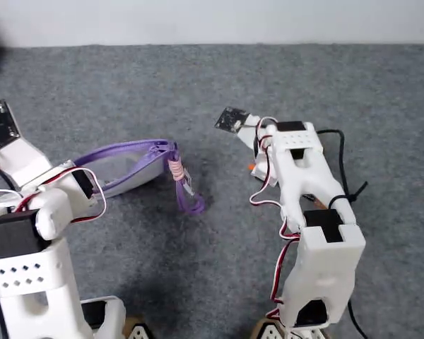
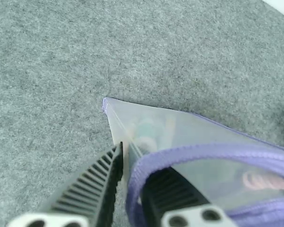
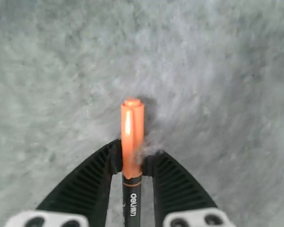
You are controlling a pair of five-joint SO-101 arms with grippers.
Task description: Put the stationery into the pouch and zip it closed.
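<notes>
A clear pouch (image 1: 131, 169) with purple zipper trim and a purple strap hangs above the grey carpet left of centre. My left gripper (image 2: 132, 165) is shut on the pouch (image 2: 180, 142) at its edge near one corner, and pale items show faintly through the plastic. An orange-capped black pen (image 3: 132, 137) is clamped between the jaws of my right gripper (image 3: 132, 163), held just over the carpet. In the high view the right arm (image 1: 297, 162) stands right of centre with a bit of the orange pen (image 1: 251, 167) showing beside it.
Grey carpet (image 1: 212, 85) covers the table. A pink charm (image 1: 176, 169) hangs at the pouch's zipper end, with the purple loop (image 1: 191, 201) trailing toward the front. Black cables (image 1: 343, 176) run beside the right arm.
</notes>
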